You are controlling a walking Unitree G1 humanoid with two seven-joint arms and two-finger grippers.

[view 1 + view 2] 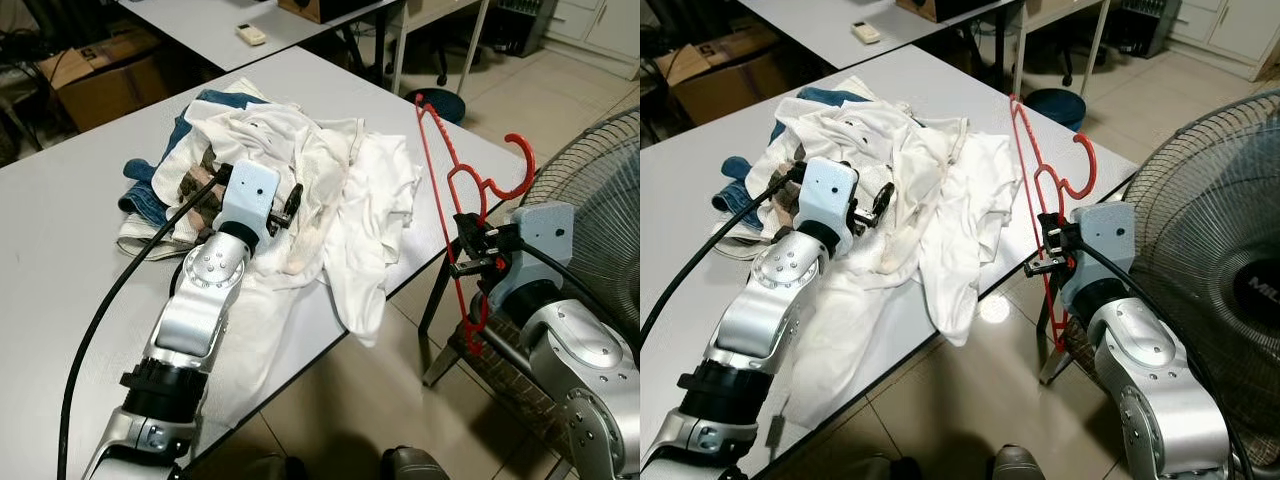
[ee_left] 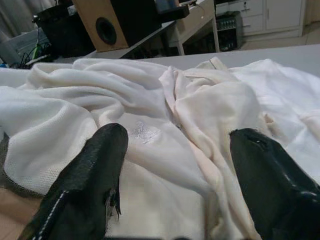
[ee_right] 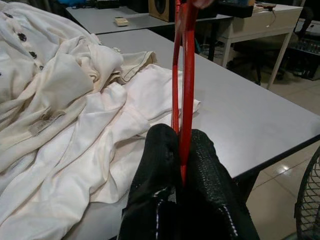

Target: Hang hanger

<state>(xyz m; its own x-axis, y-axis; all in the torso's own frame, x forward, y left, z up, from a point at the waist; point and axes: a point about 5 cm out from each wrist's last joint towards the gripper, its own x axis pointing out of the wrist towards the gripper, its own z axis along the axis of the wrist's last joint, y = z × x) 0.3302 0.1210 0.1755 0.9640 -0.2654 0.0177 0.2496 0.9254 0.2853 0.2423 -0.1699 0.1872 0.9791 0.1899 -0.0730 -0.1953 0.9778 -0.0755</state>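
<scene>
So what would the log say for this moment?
right gripper: shut on red hanger, off table edge | left gripper: open over white clothes

fan (image 1: 600, 180) crowds right; clothes pile (image 1: 300, 170) blocks table (image 1: 60, 200).

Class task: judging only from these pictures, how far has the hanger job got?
Done: the right gripper is shut on the red hanger, held upright beside the table. In hand: the open left gripper rests on the white clothes. Left: hanging it up.
</scene>
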